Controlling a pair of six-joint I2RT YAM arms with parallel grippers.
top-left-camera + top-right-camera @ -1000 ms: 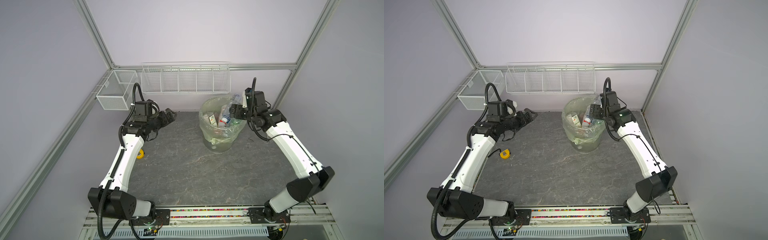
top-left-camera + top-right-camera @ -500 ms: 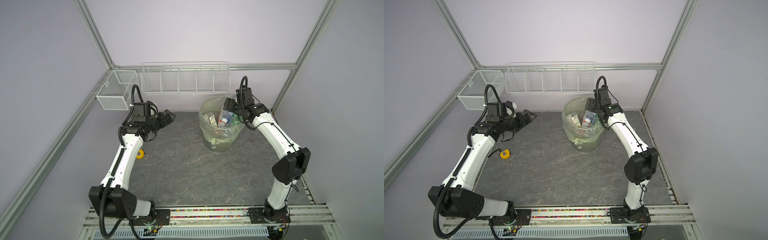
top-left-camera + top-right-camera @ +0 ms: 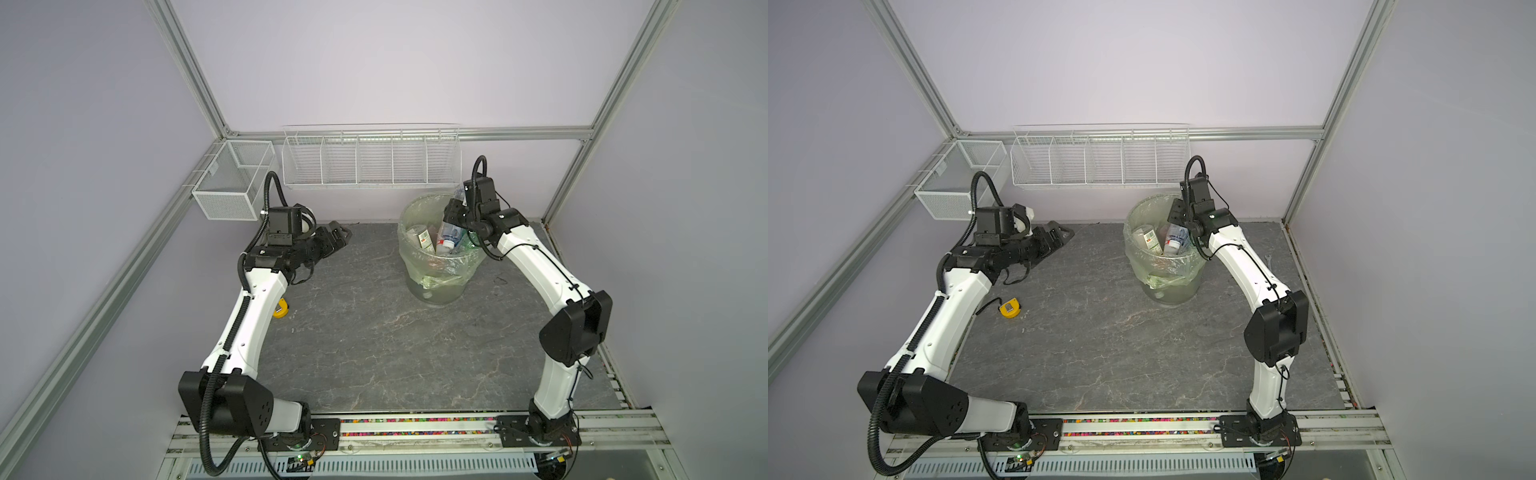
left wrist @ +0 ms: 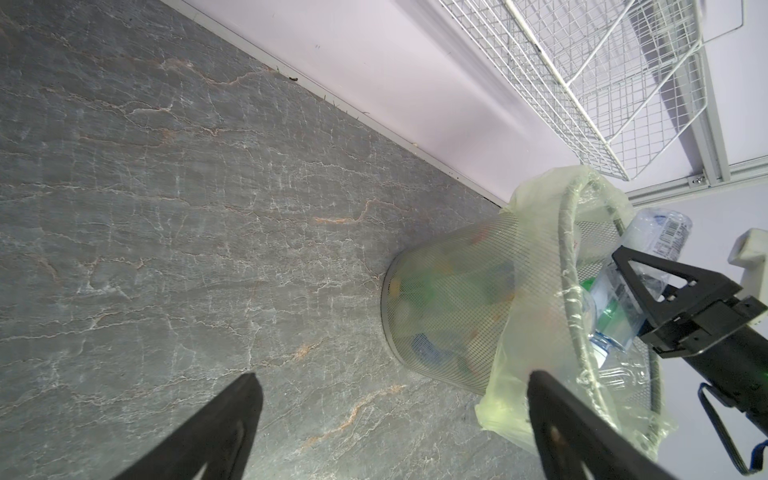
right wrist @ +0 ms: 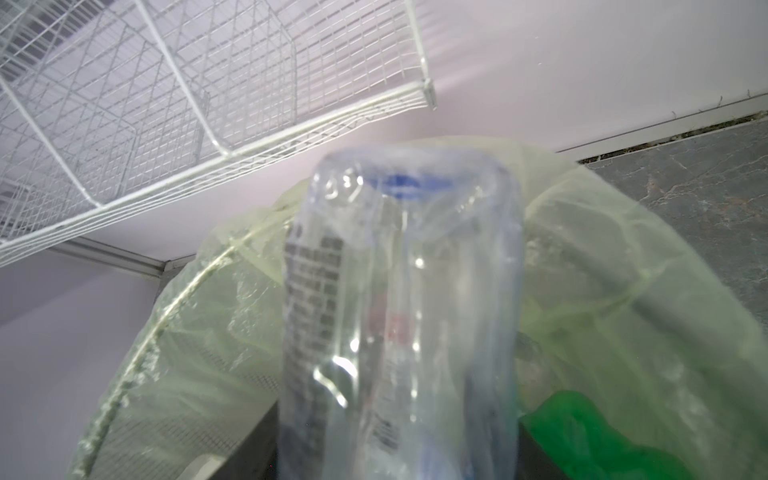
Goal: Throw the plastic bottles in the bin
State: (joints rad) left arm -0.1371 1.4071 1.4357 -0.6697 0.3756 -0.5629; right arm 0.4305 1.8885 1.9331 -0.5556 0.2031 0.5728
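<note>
Right pincer is hovering at the 1 o'clock rim of the bin, straddling a clear bottle whose long axis is running down into the bin toward 7 o'clock, though whether the jaws are clamping it cannot be told.

Round grey mesh bin stood at rear of grey stone worktop, below white wire basket; clear plastic bottle stood in it, inside the right pincer.
</note>
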